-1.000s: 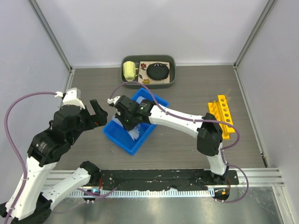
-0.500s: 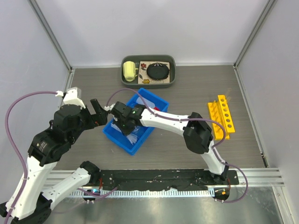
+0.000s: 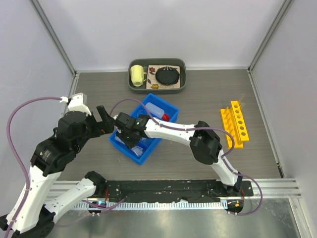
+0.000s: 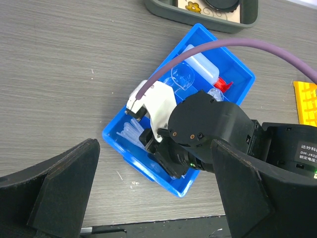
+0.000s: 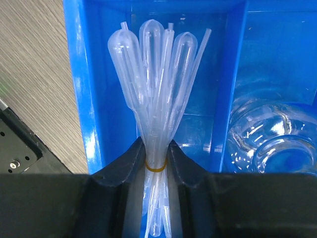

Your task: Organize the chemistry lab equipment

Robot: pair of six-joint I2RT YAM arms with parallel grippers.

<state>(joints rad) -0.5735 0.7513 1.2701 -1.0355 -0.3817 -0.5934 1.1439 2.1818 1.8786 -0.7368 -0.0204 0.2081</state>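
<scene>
The right pincer (image 5: 156,161) is closed snug on a rubber-banded bundle of thin, clear, bulb-ended pipettes (image 5: 158,74) inside the glossy blue bin (image 5: 79,99). The left pincer (image 4: 153,188) gapes wide, empty.

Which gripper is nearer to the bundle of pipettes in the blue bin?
Right. The right gripper is shut on the pipette bundle inside the blue bin; the left gripper hangs open outside it.

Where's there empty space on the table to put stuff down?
Bare table lies between the gray tray and the yellow rack, and also left of the tray. It is crowded at the blue bin: the right claw grips the pipettes there, and the open left claw sits beside it.
</scene>
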